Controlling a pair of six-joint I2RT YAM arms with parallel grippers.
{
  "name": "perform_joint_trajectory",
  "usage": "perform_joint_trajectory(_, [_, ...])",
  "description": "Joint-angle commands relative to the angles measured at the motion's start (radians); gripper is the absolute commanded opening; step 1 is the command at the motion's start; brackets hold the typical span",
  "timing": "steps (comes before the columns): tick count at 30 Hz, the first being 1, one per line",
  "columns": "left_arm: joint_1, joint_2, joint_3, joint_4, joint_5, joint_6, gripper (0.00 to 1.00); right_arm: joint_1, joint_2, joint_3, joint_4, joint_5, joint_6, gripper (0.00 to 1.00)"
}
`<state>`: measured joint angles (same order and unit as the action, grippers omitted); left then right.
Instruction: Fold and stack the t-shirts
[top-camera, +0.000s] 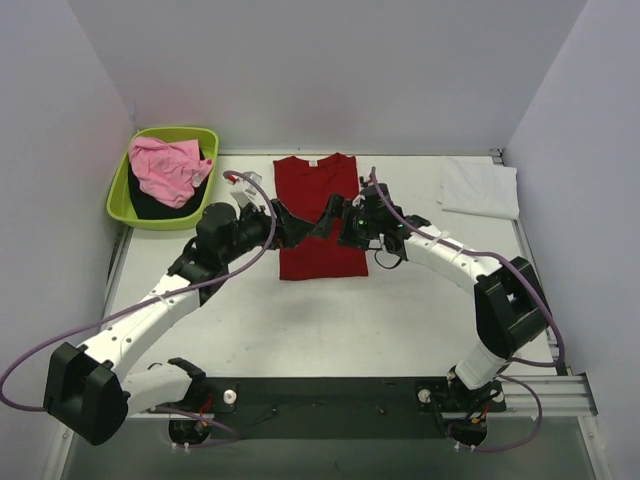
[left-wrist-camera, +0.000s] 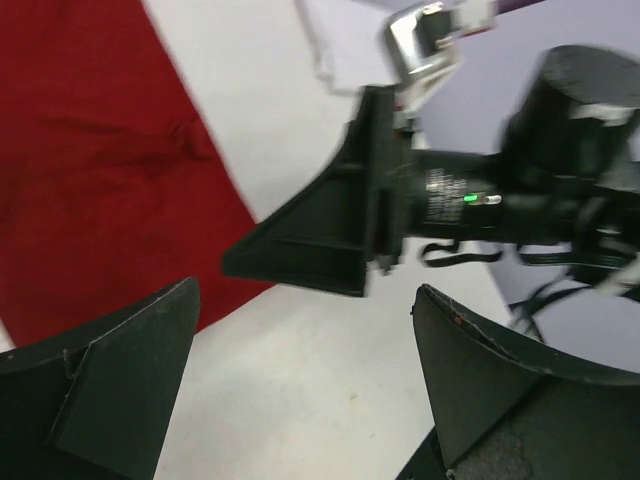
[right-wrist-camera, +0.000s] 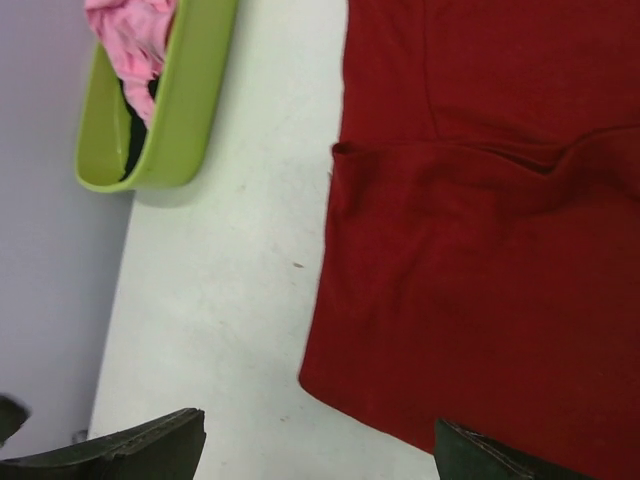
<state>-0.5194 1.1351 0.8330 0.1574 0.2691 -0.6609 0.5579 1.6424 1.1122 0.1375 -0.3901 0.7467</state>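
The deep red t-shirt (top-camera: 318, 180) lies flat on the table (top-camera: 400, 320), in the middle near the far edge. Both arms reach over it. The left gripper (top-camera: 296, 222) and the right gripper (top-camera: 330, 218) face each other above the shirt. Both have their fingers spread wide and hold nothing. A white t-shirt (top-camera: 480, 187) lies folded in the far right corner. In the far left corner, a lime-green tub (top-camera: 118, 190) holds a crumpled pink t-shirt (top-camera: 165, 168) on top of a black t-shirt (top-camera: 148, 206).
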Motion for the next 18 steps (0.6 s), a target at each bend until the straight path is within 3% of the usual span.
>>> perform_joint_trajectory(1, [0.016,0.077,-0.055,-0.191,-0.088,0.076,0.97,-0.012,-0.052,-0.063,-0.021,0.096,-0.095,1.00])
perform_joint_trajectory(6, [0.019,0.150,-0.120,-0.036,-0.105,0.066,0.96,-0.012,-0.027,-0.084,-0.006,0.129,-0.122,1.00])
perform_joint_trajectory(11, [0.016,0.270,-0.066,-0.055,-0.137,0.087,0.96,-0.016,0.006,-0.069,-0.072,0.220,-0.158,1.00])
perform_joint_trajectory(18, [0.013,0.370,-0.020,0.013,-0.104,0.076,0.96,-0.019,0.085,-0.066,-0.035,0.201,-0.144,1.00])
